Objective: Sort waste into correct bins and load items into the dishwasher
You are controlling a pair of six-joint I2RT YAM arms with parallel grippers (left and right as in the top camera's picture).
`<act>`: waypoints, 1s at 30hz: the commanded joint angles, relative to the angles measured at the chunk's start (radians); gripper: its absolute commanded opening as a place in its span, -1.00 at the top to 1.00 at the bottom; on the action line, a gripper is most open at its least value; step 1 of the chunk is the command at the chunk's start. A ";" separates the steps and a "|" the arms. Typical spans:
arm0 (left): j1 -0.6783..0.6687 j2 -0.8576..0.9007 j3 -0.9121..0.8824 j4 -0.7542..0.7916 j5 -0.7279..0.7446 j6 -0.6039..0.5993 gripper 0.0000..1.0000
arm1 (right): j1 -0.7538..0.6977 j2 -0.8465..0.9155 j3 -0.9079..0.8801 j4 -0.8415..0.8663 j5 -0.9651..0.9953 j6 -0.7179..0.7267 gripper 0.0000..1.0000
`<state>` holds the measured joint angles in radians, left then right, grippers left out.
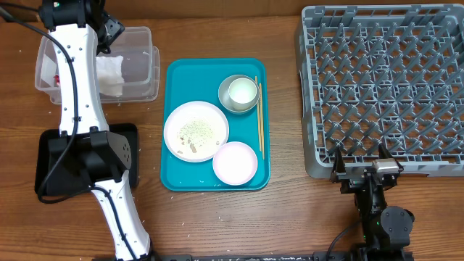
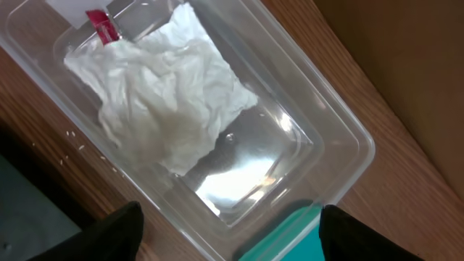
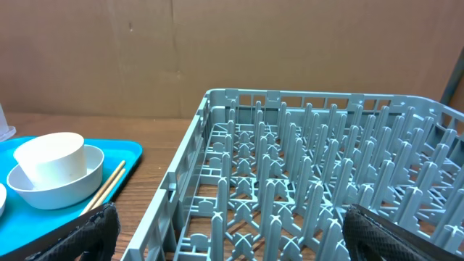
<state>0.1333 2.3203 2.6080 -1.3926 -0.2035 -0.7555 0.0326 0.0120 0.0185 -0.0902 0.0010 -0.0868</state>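
Napkin and red wrapper in clear tub, left of teal tray | left gripper spread wide above tub | plate with grains, pink bowl, cup in grey bowl, chopsticks along right rim, all on tray | dish rack right of tray, bare wood between | right gripper spread at rack's near edge
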 commanded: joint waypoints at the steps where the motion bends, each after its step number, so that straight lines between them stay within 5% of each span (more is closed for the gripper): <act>1: 0.005 -0.138 0.009 -0.004 0.021 0.047 -0.59 | -0.004 -0.008 -0.010 0.006 0.005 -0.008 -1.00; 7: 0.003 -0.341 0.009 -0.085 0.063 0.066 -0.60 | -0.004 -0.008 -0.010 0.006 0.005 -0.008 -1.00; 14: -0.010 -0.527 0.009 -0.227 0.340 0.173 -0.60 | -0.004 -0.008 -0.010 0.006 0.005 -0.008 -1.00; 21: -0.004 -0.642 0.005 -0.297 0.285 0.216 -0.58 | -0.004 -0.008 -0.010 0.006 0.005 -0.008 -1.00; 25: 0.012 -0.698 0.005 -0.297 0.236 0.216 -0.69 | -0.004 -0.008 -0.010 0.006 0.005 -0.008 -1.00; 26: 0.016 -0.711 0.005 -0.297 0.197 0.207 -1.00 | -0.004 -0.008 -0.010 0.006 0.005 -0.008 -1.00; 30: 0.047 -0.740 0.005 -0.297 0.011 0.132 -1.00 | -0.004 -0.008 -0.010 0.006 0.005 -0.008 -1.00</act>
<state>0.1516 1.6146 2.6129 -1.6886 -0.0254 -0.5747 0.0322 0.0120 0.0185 -0.0906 0.0006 -0.0872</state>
